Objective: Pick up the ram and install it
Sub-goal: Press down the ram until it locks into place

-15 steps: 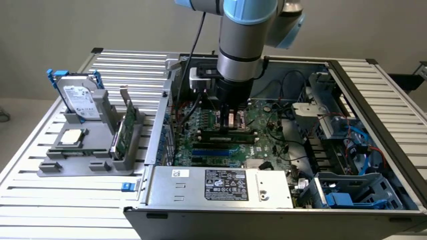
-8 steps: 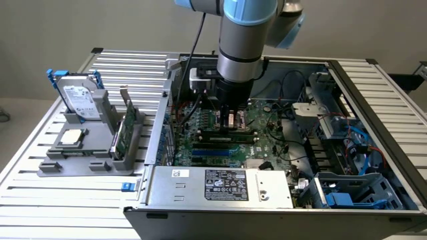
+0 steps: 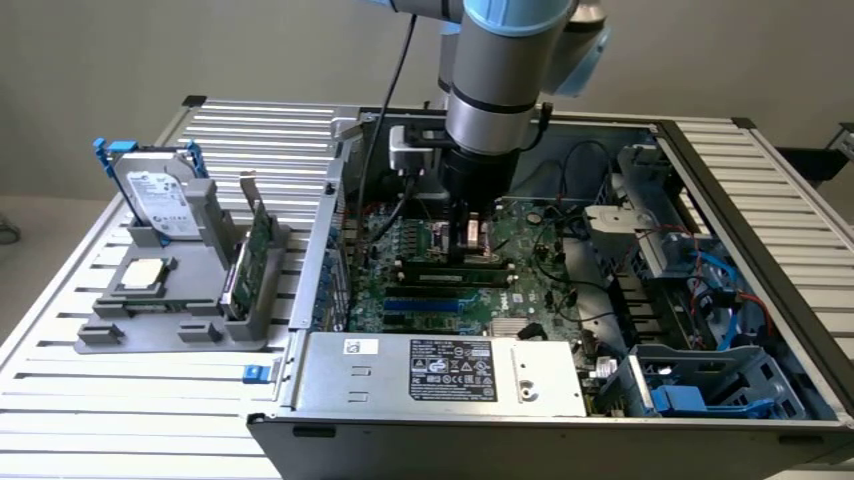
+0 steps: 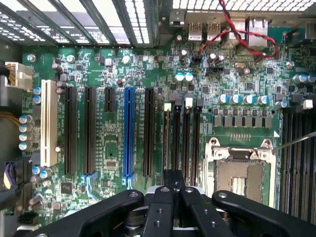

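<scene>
Hanging low inside the open computer case (image 3: 300, 300), the arm's gripper (image 3: 470, 240) sits just over the motherboard (image 3: 534, 290), close to the bank of memory slots. The fingers (image 4: 168, 180) are pressed together with nothing visibly clamped between them. The ram (image 3: 447, 263) stands on edge in one of those slots, a long dark strip running across the board directly below the gripper. In the wrist view it shows as a thin line (image 4: 166, 138) in the slot nearest the long black expansion slots. Whether the fingertips touch its top edge cannot be told.

Beside the memory slots lies the open CPU socket (image 4: 242, 175), and further off are a blue expansion slot (image 4: 129, 131) and a white one (image 4: 48, 123). The power supply (image 3: 441, 370) fills the case's near edge.

On the slatted desk (image 3: 80, 400), toward the exterior view's left, a grey holder (image 3: 174, 335) carries an upright hard drive (image 3: 163, 195), a processor chip (image 3: 144, 275) and a green expansion card (image 3: 254, 255) with a metal bracket, well apart from the gripper.
</scene>
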Available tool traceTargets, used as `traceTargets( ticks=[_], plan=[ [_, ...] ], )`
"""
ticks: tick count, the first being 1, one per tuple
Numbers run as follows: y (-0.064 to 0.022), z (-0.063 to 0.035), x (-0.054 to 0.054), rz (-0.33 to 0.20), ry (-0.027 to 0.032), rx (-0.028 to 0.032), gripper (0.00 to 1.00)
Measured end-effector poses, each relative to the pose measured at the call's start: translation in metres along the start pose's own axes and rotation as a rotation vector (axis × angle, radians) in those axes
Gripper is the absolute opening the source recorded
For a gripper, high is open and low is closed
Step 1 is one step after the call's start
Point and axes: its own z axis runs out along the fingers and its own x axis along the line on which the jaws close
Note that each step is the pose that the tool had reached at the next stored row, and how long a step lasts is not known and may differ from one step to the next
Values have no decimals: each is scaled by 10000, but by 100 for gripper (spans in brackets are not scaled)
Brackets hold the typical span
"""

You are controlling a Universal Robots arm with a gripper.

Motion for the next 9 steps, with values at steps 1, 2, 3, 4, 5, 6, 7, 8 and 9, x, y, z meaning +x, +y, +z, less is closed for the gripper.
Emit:
traceTargets(
  ticks=[1,2,3,4,5,6,7,8,9],
  plan=[
    [-24,-10,1,0,2,0,11],
    [-42,-20,1,0,1,0,11],
    [-54,-36,1,-1,1,0,11],
    [-58,-57,1,0,-1,0,11],
    [-61,-84,2,0,1,-1,11],
    [-64,-114,5,1,1,-1,11],
    [-70,-142,8,0,0,0,11],
    [-78,-163,13,1,2,-1,11],
    [-89,-169,18,1,-1,0,11]
  ],
)
